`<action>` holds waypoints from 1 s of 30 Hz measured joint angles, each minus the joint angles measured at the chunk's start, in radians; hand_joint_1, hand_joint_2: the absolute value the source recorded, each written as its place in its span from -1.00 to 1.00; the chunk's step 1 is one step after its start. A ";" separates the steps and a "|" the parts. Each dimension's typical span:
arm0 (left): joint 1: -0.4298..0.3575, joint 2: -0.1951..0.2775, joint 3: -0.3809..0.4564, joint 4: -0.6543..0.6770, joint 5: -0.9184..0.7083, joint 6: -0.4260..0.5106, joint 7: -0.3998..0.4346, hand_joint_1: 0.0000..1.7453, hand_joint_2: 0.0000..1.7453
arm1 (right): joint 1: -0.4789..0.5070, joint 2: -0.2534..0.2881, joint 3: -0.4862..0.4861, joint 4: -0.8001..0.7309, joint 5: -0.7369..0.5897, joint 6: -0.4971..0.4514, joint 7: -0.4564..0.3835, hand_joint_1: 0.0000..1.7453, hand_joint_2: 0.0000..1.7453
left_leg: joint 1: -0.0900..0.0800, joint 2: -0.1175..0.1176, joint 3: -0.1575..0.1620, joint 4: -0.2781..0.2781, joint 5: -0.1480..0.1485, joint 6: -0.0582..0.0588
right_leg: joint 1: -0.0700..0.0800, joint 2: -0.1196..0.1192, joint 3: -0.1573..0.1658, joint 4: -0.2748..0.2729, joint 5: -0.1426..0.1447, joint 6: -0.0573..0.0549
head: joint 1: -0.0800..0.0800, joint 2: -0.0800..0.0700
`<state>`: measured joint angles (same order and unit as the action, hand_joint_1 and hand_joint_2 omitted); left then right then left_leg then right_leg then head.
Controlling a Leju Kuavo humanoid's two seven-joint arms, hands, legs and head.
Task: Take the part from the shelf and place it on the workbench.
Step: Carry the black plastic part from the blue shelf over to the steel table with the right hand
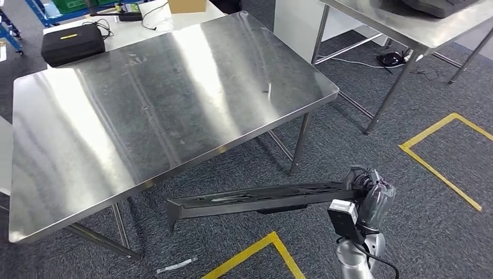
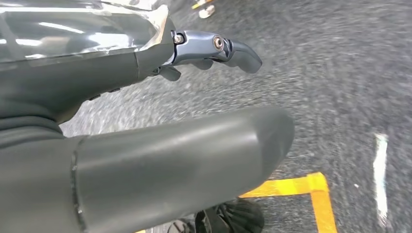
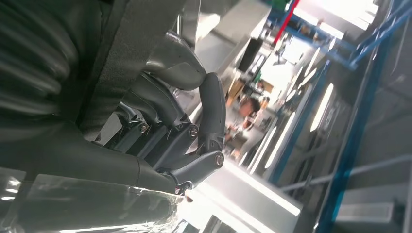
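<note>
My right hand [image 1: 372,195] grips one end of a long, flat black part [image 1: 250,200]. The part reaches out to the left, roughly level, above the carpet and just in front of the workbench's near edge, lower than its top. The workbench [image 1: 145,104] is a bare steel table that spans the middle of the head view. In the right wrist view the dark fingers [image 3: 194,141] curl around the black part [image 3: 136,34]. My left hand [image 2: 97,82] hangs over the grey carpet with thumb and fingers apart, holding nothing.
A second steel table [image 1: 418,29] stands at the back right, with cables [image 1: 395,58] on the floor beneath it. A black case [image 1: 72,42] lies on a white table behind the workbench. Yellow tape [image 1: 442,168] marks the carpet, and a white strip [image 1: 176,265] lies near my feet.
</note>
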<state>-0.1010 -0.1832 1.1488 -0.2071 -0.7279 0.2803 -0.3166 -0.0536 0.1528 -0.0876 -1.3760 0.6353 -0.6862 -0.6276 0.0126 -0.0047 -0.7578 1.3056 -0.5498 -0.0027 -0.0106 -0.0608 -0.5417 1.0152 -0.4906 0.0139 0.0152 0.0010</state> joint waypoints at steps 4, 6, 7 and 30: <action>-0.002 0.001 0.000 0.000 -0.003 -0.005 -0.001 -1.00 -1.00 | 0.003 0.000 0.001 -0.001 0.002 0.000 0.014 1.00 1.00 | -0.015 0.065 0.145 -0.240 0.089 0.027 | 0.014 -0.049 0.006 0.001 -0.005 0.000 | 0.001 0.000; -0.004 0.002 0.000 0.000 -0.007 -0.006 -0.003 -1.00 -1.00 | 0.006 -0.001 0.002 -0.001 0.002 0.000 0.018 1.00 1.00 | -0.025 0.073 0.157 -0.273 0.090 0.038 | 0.019 -0.069 0.006 0.000 -0.007 0.005 | 0.002 0.000; -0.003 0.002 0.000 0.000 -0.008 -0.006 -0.003 -1.00 -1.00 | 0.007 -0.002 0.003 -0.002 0.002 0.000 0.019 1.00 1.00 | -0.026 0.059 0.155 -0.277 0.093 0.043 | 0.019 -0.080 0.009 -0.001 -0.007 0.009 | 0.002 0.000; -0.002 -0.003 0.004 0.000 0.007 0.009 -0.003 -1.00 -1.00 | -0.006 -0.022 0.035 0.016 -0.004 0.004 0.047 1.00 1.00 | -0.003 -0.001 -0.006 0.006 -0.011 0.004 | -0.005 0.006 -0.001 -0.006 0.006 -0.002 | -0.008 0.000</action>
<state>-0.1031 -0.1864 1.1529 -0.2075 -0.7212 0.2896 -0.3195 -0.0594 0.1311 -0.0529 -1.3602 0.6310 -0.6821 -0.5811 0.0098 -0.0060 -0.7639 1.3120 -0.5605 0.0015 -0.0153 -0.0551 -0.5428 1.0091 -0.4843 0.0119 0.0073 0.0010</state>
